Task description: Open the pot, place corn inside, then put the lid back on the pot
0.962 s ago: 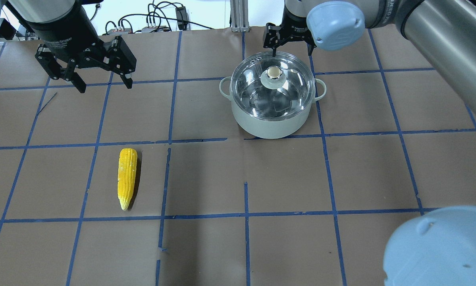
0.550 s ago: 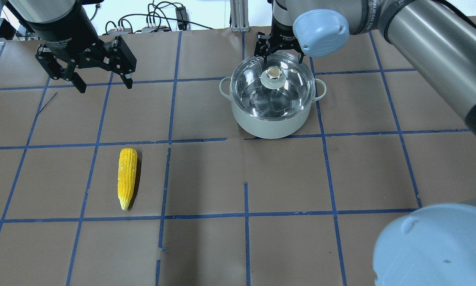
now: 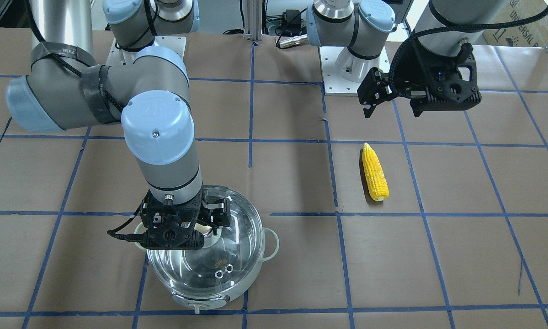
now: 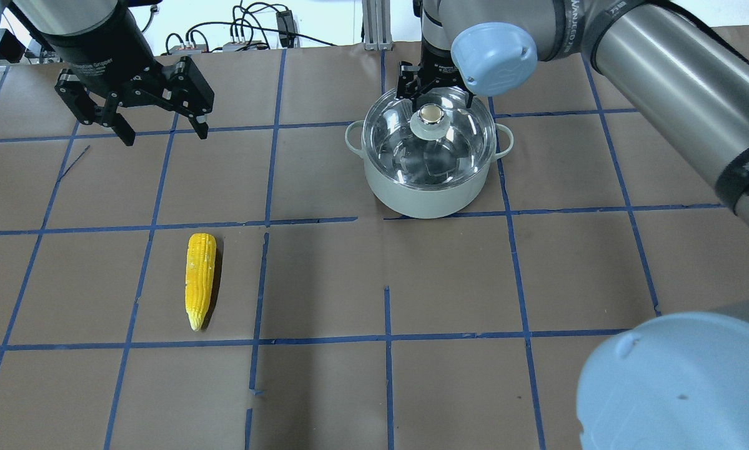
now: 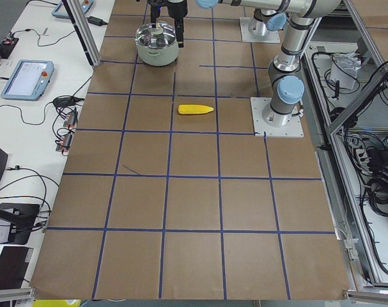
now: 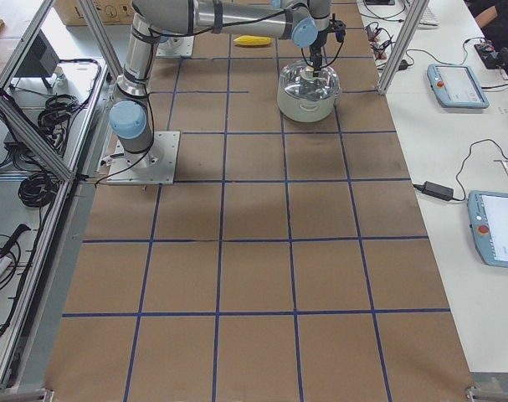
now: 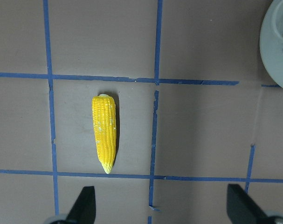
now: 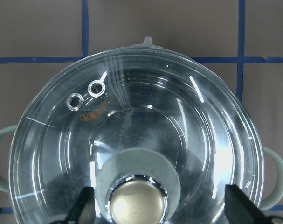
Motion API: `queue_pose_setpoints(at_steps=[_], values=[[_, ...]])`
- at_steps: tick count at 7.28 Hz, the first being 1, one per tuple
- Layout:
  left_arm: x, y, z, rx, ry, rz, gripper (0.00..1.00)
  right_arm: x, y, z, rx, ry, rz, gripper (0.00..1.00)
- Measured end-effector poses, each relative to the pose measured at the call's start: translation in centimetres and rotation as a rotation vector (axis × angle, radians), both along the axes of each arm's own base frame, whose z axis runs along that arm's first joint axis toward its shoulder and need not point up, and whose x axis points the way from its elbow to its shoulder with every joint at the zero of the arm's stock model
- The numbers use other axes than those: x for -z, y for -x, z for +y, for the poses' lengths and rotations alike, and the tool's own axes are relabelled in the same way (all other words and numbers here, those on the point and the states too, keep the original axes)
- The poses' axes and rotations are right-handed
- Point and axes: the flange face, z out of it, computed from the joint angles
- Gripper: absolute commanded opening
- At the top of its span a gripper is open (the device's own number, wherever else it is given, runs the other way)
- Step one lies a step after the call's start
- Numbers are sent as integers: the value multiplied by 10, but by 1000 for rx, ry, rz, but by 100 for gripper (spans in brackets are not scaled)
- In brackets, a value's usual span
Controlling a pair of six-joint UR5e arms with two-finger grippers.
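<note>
The pot (image 4: 427, 195) stands on the desk (image 4: 449, 281), closed, with the glass lid (image 4: 405, 153) seated flat on its rim. Nothing shows inside through the glass. The lid's knob (image 8: 137, 200) sits at its centre. It is the only raised part to take hold of, which is likely why the right hand (image 8: 160, 207) hangs straight over it, released, one finger out to each side and neither touching it. How far above the knob it is, I cannot tell. The step in hand looks like lining up to lift the lid.

The corn (image 4: 200, 281) lies well apart from the pot, flat on the desk inside one square of blue tape (image 4: 324, 220), its pointed end toward the robot. The left hand (image 4: 165, 136) hovers above the desk beyond the corn, fingers spread and holding nothing, probably waiting until the pot is open.

As for writing, a small orange mark (image 8: 92, 115) on the glass near the two vent holes (image 8: 85, 94) is too small to read. The left hand's body bears the word "Gripper", and a cardboard box (image 3: 520, 27) behind the robot reads "UNIVERSAL".
</note>
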Motion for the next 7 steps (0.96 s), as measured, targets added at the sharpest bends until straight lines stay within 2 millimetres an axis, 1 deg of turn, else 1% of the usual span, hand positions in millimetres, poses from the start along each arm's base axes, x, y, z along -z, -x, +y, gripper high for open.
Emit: queue_pose_setpoints(at_steps=[2, 4, 5, 7], values=[[0, 0, 0, 0, -1, 0, 100, 5, -1, -1, -3, -2, 15, 94], [1, 0, 0, 0, -1, 0, 100, 7, -10, 1, -14, -3, 14, 93], [1, 0, -1, 0, -1, 0, 100, 8, -13, 2, -18, -4, 13, 90], [1, 0, -1, 0, -1, 0, 100, 8, -16, 2, -22, -4, 10, 79]])
